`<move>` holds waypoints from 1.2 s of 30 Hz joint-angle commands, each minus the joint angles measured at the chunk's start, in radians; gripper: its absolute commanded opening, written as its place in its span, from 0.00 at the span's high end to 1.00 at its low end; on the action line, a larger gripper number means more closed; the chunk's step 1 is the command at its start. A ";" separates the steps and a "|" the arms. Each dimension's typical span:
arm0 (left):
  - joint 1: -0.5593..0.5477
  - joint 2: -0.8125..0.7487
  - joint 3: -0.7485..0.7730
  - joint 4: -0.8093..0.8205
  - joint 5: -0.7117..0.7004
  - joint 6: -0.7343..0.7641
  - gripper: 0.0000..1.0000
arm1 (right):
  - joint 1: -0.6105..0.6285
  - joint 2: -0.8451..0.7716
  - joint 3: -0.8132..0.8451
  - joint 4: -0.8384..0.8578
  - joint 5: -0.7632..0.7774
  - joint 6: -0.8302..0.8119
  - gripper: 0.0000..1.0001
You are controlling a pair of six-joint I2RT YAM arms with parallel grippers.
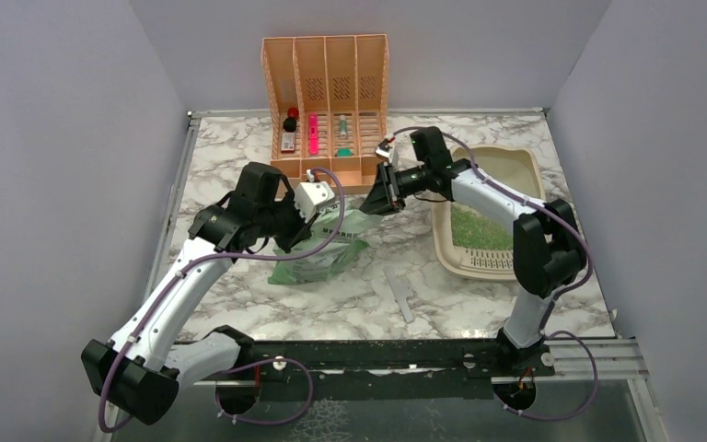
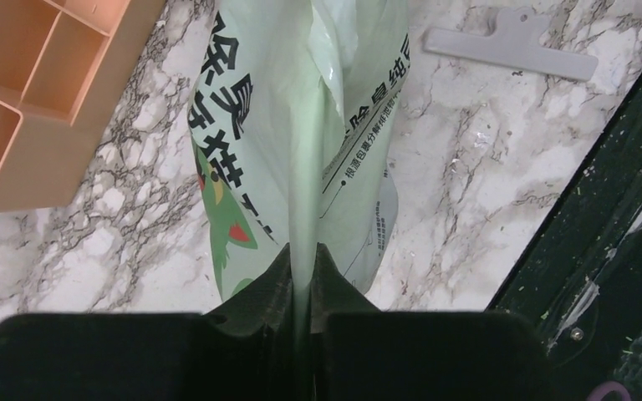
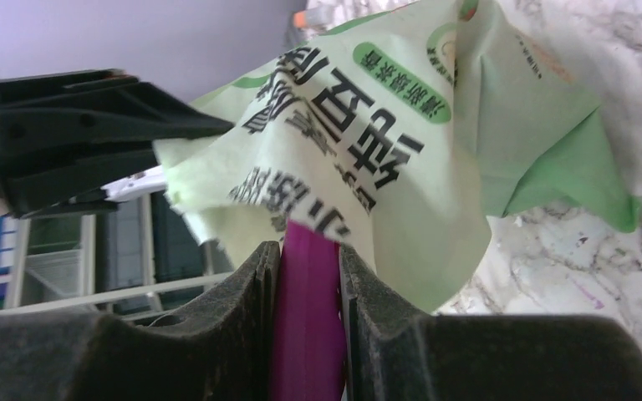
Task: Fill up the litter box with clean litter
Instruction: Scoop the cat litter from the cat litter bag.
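Two arms, bases at near table edge. Marble-pattern table (image 1: 350,308), flat, glossy.

One grey clip (image 1: 401,293), flat plastic, lying loose on the table near the middle, apart from everything else.

One bag (image 2: 242,125), pale green printed plastic film, crumpled and creased, dark lettering and a barcode. It is left of centre, its lower part resting on the table and its top lifted between the two grippers.

Left gripper (image 2: 303,255): black padded fingers clamped tight on a vertical fold of the bag, no gap between them but the film.

Right gripper (image 3: 308,251): fingers part closed, gripping one purple piece (image 3: 305,334), smooth and flat-sided. A bag corner drapes right over it; can't tell if the film is pinched too. The two grippers sit just beside each other above the bag.

One litter box (image 1: 519,158), beige plastic, rounded rectangle, raised rim, slotted grille at the near end. It sits right of the bag, partly under the right arm.

Litter (image 1: 477,230): grainy green layer inside the box, behind the grille; the far part of the box floor looks bare beige.

One organizer (image 1: 327,74), peach slatted plastic, four upright slots, at the far edge. Small items stand in the slots, one bright pink.
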 commanded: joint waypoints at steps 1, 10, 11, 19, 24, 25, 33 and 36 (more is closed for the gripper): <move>-0.003 0.010 0.004 0.032 0.077 -0.023 0.82 | -0.034 -0.086 -0.102 0.293 -0.207 0.175 0.99; -0.003 0.065 0.015 0.035 0.091 -0.058 0.84 | -0.122 -0.171 -0.258 0.459 -0.245 0.283 0.99; -0.003 0.064 0.015 0.036 0.092 -0.060 0.92 | -0.135 -0.183 -0.276 0.482 -0.254 0.300 0.99; -0.003 -0.009 -0.009 0.059 0.123 -0.043 1.00 | -0.244 -0.242 -0.323 0.410 -0.292 0.256 0.99; -0.003 -0.068 -0.039 0.068 0.145 -0.032 1.00 | -0.303 -0.267 -0.334 0.327 -0.324 0.195 0.99; -0.003 -0.076 -0.043 0.069 0.149 -0.032 1.00 | -0.307 -0.264 -0.325 0.275 -0.321 0.167 0.99; -0.003 -0.102 -0.057 0.068 0.189 -0.034 1.00 | -0.309 -0.284 -0.422 0.448 -0.317 0.359 0.99; -0.003 -0.105 -0.066 0.068 0.188 -0.033 1.00 | -0.314 -0.306 -0.461 0.563 -0.340 0.454 0.99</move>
